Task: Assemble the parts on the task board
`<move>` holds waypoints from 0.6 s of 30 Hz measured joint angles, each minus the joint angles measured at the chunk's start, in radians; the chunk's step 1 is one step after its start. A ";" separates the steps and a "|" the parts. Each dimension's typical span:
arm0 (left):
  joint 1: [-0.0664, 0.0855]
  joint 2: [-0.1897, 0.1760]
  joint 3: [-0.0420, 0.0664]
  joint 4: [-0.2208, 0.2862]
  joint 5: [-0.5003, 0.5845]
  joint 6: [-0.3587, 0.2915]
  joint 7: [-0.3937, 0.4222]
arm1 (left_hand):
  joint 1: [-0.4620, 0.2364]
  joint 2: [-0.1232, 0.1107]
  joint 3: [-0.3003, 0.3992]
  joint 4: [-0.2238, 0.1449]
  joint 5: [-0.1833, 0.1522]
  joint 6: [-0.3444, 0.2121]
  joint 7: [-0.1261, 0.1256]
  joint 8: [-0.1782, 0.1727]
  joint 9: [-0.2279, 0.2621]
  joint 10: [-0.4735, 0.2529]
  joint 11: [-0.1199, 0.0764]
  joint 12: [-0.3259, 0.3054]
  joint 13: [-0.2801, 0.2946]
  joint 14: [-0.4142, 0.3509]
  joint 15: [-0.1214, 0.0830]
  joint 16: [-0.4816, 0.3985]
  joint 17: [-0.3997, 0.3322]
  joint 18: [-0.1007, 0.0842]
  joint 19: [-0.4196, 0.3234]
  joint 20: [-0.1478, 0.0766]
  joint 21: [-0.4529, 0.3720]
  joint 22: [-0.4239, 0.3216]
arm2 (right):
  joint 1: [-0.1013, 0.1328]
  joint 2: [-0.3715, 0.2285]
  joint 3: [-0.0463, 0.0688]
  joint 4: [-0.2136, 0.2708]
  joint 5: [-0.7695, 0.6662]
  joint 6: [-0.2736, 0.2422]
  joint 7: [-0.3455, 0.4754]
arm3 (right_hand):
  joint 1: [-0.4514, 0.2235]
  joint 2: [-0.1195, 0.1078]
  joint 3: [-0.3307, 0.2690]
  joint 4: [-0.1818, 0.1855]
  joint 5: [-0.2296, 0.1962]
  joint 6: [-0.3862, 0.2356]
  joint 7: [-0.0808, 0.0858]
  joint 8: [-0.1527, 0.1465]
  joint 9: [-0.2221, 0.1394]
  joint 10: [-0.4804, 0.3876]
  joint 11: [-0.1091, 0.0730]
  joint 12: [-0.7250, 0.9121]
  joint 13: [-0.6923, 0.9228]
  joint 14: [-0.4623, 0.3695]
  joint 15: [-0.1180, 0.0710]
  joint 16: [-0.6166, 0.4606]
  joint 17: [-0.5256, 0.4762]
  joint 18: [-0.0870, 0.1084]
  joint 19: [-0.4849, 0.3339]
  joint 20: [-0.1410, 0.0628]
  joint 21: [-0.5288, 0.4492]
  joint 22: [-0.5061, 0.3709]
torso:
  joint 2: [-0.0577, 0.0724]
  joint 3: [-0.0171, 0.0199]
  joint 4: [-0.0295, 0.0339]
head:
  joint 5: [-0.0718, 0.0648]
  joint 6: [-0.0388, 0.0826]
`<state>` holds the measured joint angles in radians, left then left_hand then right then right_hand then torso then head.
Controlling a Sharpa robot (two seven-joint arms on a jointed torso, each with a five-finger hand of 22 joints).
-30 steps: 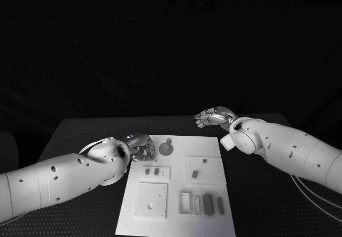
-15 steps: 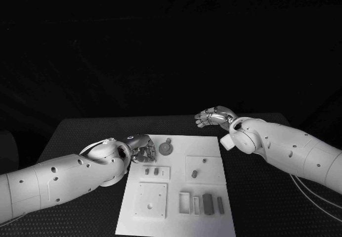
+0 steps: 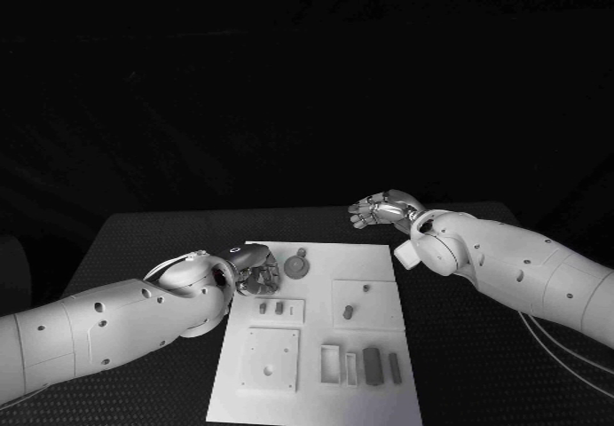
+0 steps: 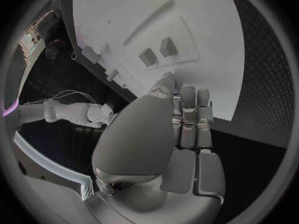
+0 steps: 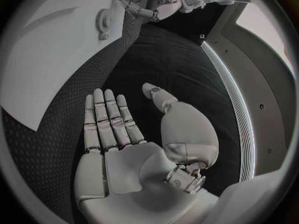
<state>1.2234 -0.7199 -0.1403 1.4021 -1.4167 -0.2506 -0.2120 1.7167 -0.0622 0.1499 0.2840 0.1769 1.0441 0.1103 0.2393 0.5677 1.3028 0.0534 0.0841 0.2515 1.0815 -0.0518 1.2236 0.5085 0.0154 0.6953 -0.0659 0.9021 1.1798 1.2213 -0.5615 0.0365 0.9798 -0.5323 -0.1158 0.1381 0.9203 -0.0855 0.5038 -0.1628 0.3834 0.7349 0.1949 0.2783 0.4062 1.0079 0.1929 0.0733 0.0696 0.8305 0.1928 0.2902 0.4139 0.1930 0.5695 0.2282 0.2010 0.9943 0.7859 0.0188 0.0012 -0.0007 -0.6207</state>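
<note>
Left hand's fingers (image 4: 190, 119) lie curled and close together, side by side, thumb alongside, most likely a small part held between them. The left hand (image 3: 255, 269) sits at the task board's (image 3: 371, 399) near-left upper edge, fingertips reaching over the white plate just beside the round toothed gear (image 3: 297, 265). From the left wrist view the fingertips hover at the board's rim, near two small grey blocks (image 4: 157, 52) standing on a raised panel.

Over to the other side: the right hand (image 5: 134, 134) is flat and wide, fingers (image 5: 106, 119) stretched out with the thumb set apart, palm bare, gripping nothing. In the head view that right hand (image 3: 382, 210) hangs beyond the board's far right corner, over the black table (image 3: 153, 232), apart from the plate.

On the board itself: the gear rests near the top left, a small raised panel with two short pegs (image 3: 271, 309) below it, a square panel with an oval grey part (image 3: 350, 312) to the right. Lower down, a larger square plate (image 3: 272, 359) with holes, and beside it a row of slots with a dark long block (image 3: 373, 366) lying in the row
</note>
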 measured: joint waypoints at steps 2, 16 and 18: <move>0.000 0.002 0.000 -0.001 0.000 0.000 0.000 | 0.000 0.000 0.000 0.000 0.000 0.000 0.000 0.002 0.000 0.000 0.000 0.000 0.000 0.000 0.000 0.000 0.000 0.000 0.000 0.000 0.000 0.000 | 0.000 0.001 0.000 0.000 0.000 0.000 0.000 | 0.000 0.000 0.000 0.000 0.000 0.000 0.000 0.000 0.000 0.000 0.000 0.000 0.000 0.000 0.000 0.000 0.000 0.000 0.000 0.000 0.000 0.000 | 0.000 -0.0005 0.0002 | -0.001 0.000; -0.001 0.010 -0.005 -0.007 -0.001 0.001 0.001 | 0.005 0.002 0.000 0.000 -0.004 -0.003 0.000 0.004 0.000 0.000 0.000 0.000 0.001 0.000 0.001 0.000 0.000 0.000 0.000 0.000 0.000 0.001 | 0.000 0.002 0.000 -0.001 0.000 0.000 0.000 | 0.000 0.000 0.000 0.000 0.000 0.000 0.000 0.000 0.000 0.000 0.000 0.000 0.000 0.000 0.000 0.000 -0.001 0.000 0.000 0.000 -0.004 0.001 | 0.000 0.0002 -0.0002 | -0.004 -0.004; -0.001 0.011 -0.006 -0.008 -0.002 0.003 0.001 | 0.006 0.003 0.000 0.000 -0.004 -0.003 0.000 0.004 -0.001 0.000 0.000 0.000 0.001 0.000 0.001 0.000 0.000 0.000 0.000 0.000 0.000 0.001 | 0.000 0.002 0.000 -0.001 0.000 0.000 0.000 | 0.000 0.000 0.000 0.000 0.000 0.000 0.000 0.000 0.000 0.000 0.000 0.000 0.000 0.000 0.000 0.000 -0.001 0.000 0.000 0.000 -0.004 0.001 | 0.000 0.0007 -0.0001 | -0.004 -0.004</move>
<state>1.2227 -0.7091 -0.1459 1.3941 -1.4187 -0.2481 -0.2114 1.7223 -0.0594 0.1497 0.2839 0.1729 1.0411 0.1107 0.2431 0.5672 1.3027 0.0534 0.0841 0.2524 1.0817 -0.0511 1.2236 0.5084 0.0154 0.6953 -0.0659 0.9021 1.1806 1.2213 -0.5598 0.0365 0.9786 -0.5323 -0.1158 0.1381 0.9203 -0.0855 0.5038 -0.1628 0.3834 0.7349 0.1949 0.2783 0.4063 1.0078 0.1929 0.0733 0.0696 0.8305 0.1928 0.2902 0.4130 0.1931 0.5695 0.2282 0.1972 0.9952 0.7860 0.0195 0.0012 -0.0045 -0.6250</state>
